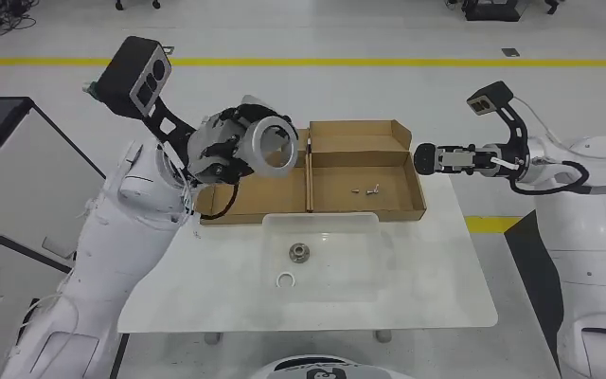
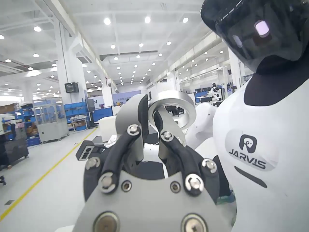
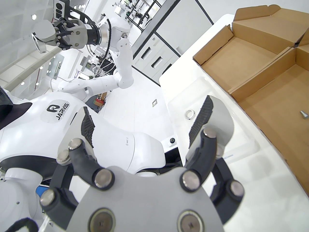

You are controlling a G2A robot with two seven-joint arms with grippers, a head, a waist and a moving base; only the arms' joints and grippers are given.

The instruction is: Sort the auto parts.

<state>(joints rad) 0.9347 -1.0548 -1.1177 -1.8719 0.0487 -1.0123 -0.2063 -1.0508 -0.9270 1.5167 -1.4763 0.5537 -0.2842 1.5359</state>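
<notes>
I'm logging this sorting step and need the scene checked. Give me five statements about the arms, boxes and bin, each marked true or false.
1. The left gripper is shut on a large metal ring. True.
2. The right gripper holds a bolt. False: it is open and empty, beside the right cardboard box.
3. The clear bin holds a small metal part and a white ring. True.
4. The right cardboard box is empty. False: small bolts lie in it.
5. The large metal ring lies on the table. False: it is held up over the left cardboard box.
</notes>
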